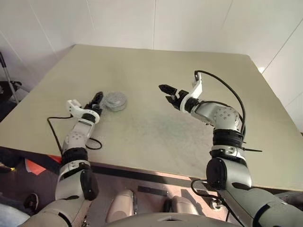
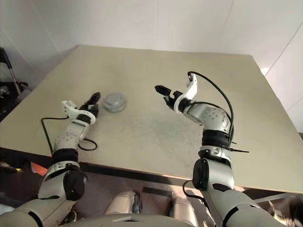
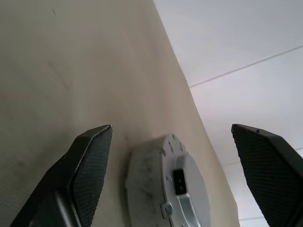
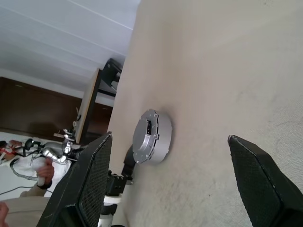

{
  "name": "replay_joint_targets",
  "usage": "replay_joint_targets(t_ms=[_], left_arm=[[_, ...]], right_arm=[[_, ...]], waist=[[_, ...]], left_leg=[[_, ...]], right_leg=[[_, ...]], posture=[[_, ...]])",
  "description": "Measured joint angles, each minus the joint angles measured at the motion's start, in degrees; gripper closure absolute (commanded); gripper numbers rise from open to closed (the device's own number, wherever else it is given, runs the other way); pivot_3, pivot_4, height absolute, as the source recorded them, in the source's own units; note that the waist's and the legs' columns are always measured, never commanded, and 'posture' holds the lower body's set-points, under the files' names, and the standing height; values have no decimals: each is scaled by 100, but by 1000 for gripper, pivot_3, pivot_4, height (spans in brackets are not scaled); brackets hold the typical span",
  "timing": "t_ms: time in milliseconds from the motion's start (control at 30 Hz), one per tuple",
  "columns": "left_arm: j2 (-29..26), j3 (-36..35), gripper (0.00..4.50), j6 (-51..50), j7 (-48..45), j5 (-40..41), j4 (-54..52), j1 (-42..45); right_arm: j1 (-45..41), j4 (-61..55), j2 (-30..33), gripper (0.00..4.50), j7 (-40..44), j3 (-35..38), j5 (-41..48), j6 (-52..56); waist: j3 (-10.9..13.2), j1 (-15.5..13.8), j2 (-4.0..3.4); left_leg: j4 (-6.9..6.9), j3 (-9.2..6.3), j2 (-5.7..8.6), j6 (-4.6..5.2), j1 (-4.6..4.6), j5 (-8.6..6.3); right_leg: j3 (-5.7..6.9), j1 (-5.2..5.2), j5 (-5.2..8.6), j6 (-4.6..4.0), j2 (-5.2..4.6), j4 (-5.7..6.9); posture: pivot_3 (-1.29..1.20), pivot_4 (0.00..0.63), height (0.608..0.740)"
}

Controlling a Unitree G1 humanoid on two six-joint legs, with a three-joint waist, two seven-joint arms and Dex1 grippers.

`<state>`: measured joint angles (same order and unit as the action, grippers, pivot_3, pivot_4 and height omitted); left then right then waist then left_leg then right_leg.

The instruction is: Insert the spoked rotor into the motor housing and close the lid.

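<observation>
A round grey unit lies on the left part of the table (image 1: pixel 156 127): the lid (image 1: pixel 115 100), a flat grey disc with a dark slot near its rim, lies flush on the motor housing (image 4: pixel 163 137), whose grey side wall shows beneath it. The spoked rotor is hidden. My left gripper (image 1: pixel 98 101) is just left of the unit, low over the table. It is open, its fingers (image 3: pixel 90 161) apart from the lid (image 3: pixel 184 189). My right gripper (image 1: pixel 163 92) hangs open above the table's middle, well right of the unit, pointing towards it.
A black cable (image 1: pixel 57 127) loops over the table's near left edge beside my left arm. White walls stand close behind the table's far edge. Off the left side are dark equipment (image 1: pixel 9 90) and a person's hand (image 4: pixel 43 171).
</observation>
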<state>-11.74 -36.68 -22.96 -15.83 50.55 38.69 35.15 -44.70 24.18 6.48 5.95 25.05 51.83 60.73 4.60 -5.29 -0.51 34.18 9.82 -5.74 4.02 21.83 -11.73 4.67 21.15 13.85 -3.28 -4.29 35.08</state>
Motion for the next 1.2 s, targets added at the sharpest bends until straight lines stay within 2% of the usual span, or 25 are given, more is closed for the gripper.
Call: replay_joint_targets(t_ms=[133, 267, 333, 533, 633, 833, 1200], left_arm=[[-278, -5, 195, 196, -228, -157, 80, 53], [-172, 621, 195, 196, -610, -595, -271, -50], [-123, 1125, 195, 308, -896, -948, -639, -203], [-180, 2299, 195, 1023, -1660, -2043, -1303, -443], [-214, 2960, 195, 1106, -2028, -2515, -1590, -625], [-268, 3675, 195, 1131, -2520, -3011, -1749, -758], [-285, 3747, 195, 1181, -2745, -3197, -1697, -798]], right_arm=[[-30, 27, 49, 100, 284, -252, -195, -89], [282, -656, 226, 100, 893, -1172, -1102, -1187], [654, -981, 626, 100, 1412, -1823, -1768, -1892], [1524, -1208, 1824, 100, 3096, -2808, -2725, -2899], [1616, -1123, 2276, 100, 3615, -2890, -3097, -3393], [1597, -712, 2450, 100, 3952, -2856, -3432, -3922], [1433, -318, 2394, 100, 3858, -2738, -3742, -4162]], waist=[[0, -46, 1], [1, -105, 10], [1, -115, 18], [4, -87, 21], [4, -45, 21], [3, -18, 19], [2, -21, 17]], left_leg=[[1, 1, 1, 1, 2, -1], [2, 0, 1, 0, 6, -1], [2, 0, 1, 2, 8, -3], [3, 0, 1, 10, 6, -7], [10, 0, 1, 17, 5, -9], [14, 1, -1, 27, 0, -11], [83, 1, -8, 61, 9, -33]], right_leg=[[0, -4, -1, 1, -1, -4], [1, -8, -9, 15, -2, -12], [0, -11, -19, 33, -2, -22], [0, -11, -19, 34, -1, -22], [0, -13, -9, 12, -1, -19], [0, -13, -10, 2, -1, -9], [-1, -15, -10, 0, -2, 34]], posture=[[0, 0, 740], [0, 0, 740], [0, 0, 740], [0, 0, 740], [0, 0, 740], [0, 0, 740], [0, 0, 740]])
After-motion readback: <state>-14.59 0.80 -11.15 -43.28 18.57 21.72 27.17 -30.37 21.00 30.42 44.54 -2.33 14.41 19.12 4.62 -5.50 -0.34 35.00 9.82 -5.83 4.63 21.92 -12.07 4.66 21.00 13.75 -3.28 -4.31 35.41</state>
